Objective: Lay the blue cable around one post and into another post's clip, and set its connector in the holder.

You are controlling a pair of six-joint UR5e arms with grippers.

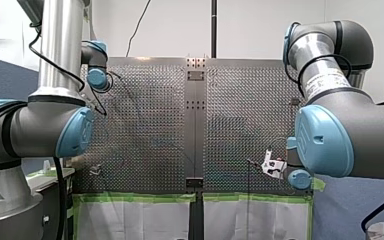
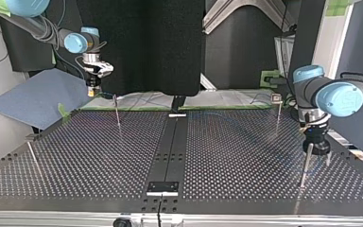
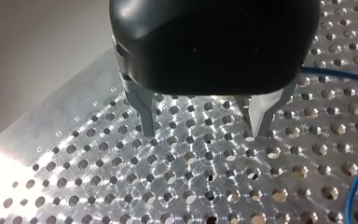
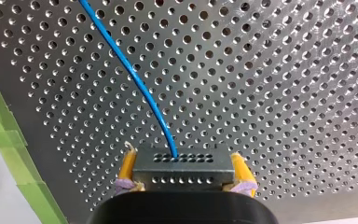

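— Clamping the connector (image 4: pixel 182 171) between our right gripper's (image 4: pixel 182 157) yellow pads; its blue cable (image 4: pixel 131 74) runs far across the perforated table (image 4: pixel 284 93).
— Our left gripper (image 3: pixel 205 133) hangs spread wide, empty, just above the table.

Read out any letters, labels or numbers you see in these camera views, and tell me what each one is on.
"C", "D", "E", "F", "G": single letters marked in a row along the edge of the perforated table, seen in the left wrist view.
The white label on my right arm: its print is too small and blurred to read.
No other text can be read in any view.
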